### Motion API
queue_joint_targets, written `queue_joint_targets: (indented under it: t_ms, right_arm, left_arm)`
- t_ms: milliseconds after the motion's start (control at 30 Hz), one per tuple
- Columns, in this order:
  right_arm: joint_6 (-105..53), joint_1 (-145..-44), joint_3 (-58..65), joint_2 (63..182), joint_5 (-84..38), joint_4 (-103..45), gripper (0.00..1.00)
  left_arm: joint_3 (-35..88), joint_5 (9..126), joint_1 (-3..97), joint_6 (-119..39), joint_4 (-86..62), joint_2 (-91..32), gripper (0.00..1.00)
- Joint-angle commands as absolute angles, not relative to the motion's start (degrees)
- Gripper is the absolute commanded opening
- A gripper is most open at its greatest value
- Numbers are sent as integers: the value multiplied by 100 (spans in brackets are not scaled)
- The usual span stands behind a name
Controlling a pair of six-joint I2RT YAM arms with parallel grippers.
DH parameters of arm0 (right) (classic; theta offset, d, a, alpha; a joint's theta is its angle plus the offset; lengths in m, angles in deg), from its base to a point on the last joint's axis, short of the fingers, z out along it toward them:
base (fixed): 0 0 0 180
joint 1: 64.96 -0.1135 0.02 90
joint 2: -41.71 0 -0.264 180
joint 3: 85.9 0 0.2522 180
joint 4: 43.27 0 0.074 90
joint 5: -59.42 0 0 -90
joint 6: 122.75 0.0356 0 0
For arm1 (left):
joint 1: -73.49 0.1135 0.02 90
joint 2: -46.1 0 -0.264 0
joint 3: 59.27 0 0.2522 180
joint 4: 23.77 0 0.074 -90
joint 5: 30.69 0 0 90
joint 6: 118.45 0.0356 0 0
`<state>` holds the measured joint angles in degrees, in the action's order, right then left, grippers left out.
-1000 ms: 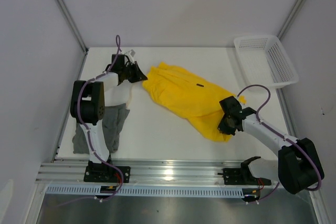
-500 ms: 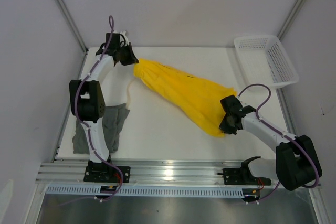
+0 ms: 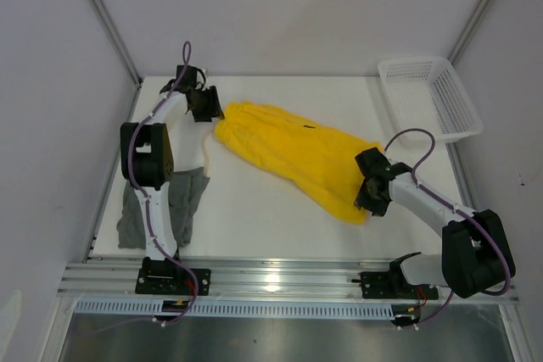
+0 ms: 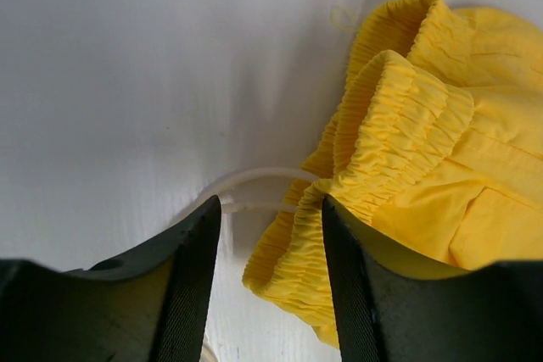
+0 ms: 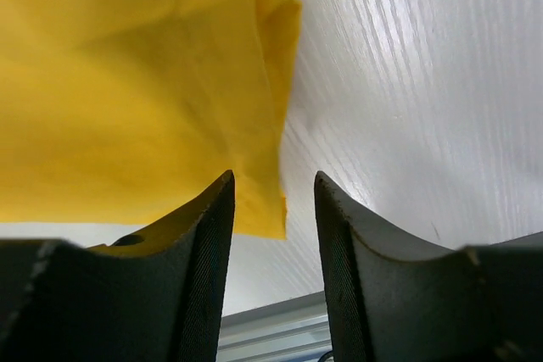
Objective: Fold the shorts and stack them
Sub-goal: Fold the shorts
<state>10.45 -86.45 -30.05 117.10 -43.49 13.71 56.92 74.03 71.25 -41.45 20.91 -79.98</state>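
Bright, even overhead light fills all three views, leaving only faint soft shadows. A glare spot sits on the aluminium rail (image 3: 271,278). In both wrist views the near black fingers (image 4: 188,294) are soft-focused, and the white table (image 5: 407,82) shows streaky sheen

Reaches far forward with the white-and-black left arm (image 3: 165,110), wrist bent to the right; holds the black two-finger left pincer (image 3: 210,109) low, with fingers (image 4: 191,277) spread apart. Stretches the white-and-black right arm (image 3: 424,205) forward and leftward; holds the black two-finger right pincer (image 3: 366,199) tipped downward, also with a gap between its tips.
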Motion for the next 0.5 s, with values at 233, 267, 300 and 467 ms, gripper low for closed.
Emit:
queue_joint_targets:
  t_ms: [233, 267, 300, 467]
  right_arm:
    - [83, -8157, -1511, 11684, -4385, 1523, 46]
    - [-4, -8122, -1344, 11746, -4289, 1514, 47]
    - [-75, -8087, -1291, 11790, -4210, 1383, 48]
    - [-330, -7867, -1255, 12019, -3150, 505, 43]
  left_arm:
    - [4679, 7399, 7156, -4559, 882, -6484, 63]
    - [4625, 7399, 7164, -4611, 819, -6412, 64]
    - [4555, 7390, 7156, -4690, 801, -6342, 64]
    - [4326, 7320, 7129, -4867, 652, -6025, 65]
